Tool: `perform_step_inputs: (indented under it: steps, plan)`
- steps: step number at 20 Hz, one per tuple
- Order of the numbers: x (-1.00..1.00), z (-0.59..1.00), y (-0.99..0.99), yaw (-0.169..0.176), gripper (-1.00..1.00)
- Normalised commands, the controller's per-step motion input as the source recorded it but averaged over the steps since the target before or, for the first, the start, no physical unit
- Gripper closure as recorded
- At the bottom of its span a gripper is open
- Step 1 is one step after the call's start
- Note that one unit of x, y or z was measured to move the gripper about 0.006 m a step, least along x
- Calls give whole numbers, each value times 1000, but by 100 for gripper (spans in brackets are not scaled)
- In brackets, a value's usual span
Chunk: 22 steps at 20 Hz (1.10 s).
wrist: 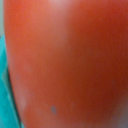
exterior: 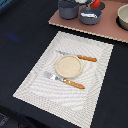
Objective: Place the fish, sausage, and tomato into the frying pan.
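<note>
In the exterior view, a dark desk (exterior: 20,30) carries a pale woven placemat (exterior: 35,85). At its centre sits a tan plate (exterior: 67,66), with an orange-handled knife (exterior: 80,56) just beyond it and an orange-handled fork (exterior: 65,80) just before it. At the far edge lies a pinkish-brown board (exterior: 107,31). On it stand a taller grey pot (exterior: 68,8) and, beside it toward the exterior view's right, the shallow blue-grey frying pan (exterior: 90,17). A bit of red-orange shows just above the pan at the frame's top; it is probably the tomato (exterior: 95,3), though only a sliver is visible. A pale bowl (exterior: 123,16) sits at the exterior view's right edge. The end effector cannot be made out here.

In the wrist view, the tomato (wrist: 70,60) fills almost the whole frame, blurred and very close to the camera, with a teal strip (wrist: 7,107) beside it. Whether the end effector is spread or pinching it cannot be told.
</note>
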Motion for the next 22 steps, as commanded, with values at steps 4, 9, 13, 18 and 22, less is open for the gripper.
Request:
perform_step_inputs:
  steps: [4,9,13,18,22]
  plan:
    - [181,326,194,27,-100]
    - [78,854,137,33,-100]
    - [21,961,81,9,-100]
    - [0,90,46,0,-100]
    - [0,0,0,0,-100]
